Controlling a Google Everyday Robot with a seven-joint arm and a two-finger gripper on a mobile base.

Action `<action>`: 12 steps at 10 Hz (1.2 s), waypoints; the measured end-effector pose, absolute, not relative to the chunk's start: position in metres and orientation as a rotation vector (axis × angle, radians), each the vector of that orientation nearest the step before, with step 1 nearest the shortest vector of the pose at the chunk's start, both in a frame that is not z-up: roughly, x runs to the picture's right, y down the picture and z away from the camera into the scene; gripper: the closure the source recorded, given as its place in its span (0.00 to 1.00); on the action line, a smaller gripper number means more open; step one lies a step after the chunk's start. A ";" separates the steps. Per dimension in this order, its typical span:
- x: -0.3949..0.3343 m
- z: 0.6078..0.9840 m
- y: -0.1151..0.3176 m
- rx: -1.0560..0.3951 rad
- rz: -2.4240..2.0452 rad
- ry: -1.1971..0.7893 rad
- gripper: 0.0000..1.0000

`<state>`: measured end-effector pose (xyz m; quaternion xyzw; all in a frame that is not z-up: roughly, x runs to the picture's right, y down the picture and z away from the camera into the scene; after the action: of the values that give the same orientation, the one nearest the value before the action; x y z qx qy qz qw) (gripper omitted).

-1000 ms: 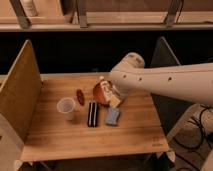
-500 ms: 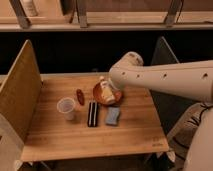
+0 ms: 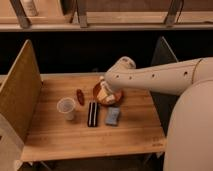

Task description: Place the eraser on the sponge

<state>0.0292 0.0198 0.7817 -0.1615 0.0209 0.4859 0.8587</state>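
The eraser lies flat on the tabletop just beside the sponge, not touching it. The pincer hangs above the table, nearer the front than the orange dish; whether it is apart or together, I cannot tell.

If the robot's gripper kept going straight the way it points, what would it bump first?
Probably the eraser. The gripper hangs nearer the front than the dish, pointing down, so the eraser looks first in line, though depth is hard to judge. The dish and sponge lie off that line.
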 end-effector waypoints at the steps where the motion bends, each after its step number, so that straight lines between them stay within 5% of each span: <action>1: 0.030 0.782 0.020 -0.340 1.021 0.045 0.20; 12: -0.015 0.807 0.087 -0.634 1.029 0.059 0.20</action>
<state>-0.0154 0.0871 0.8067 -0.2982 0.0278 0.4836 0.8225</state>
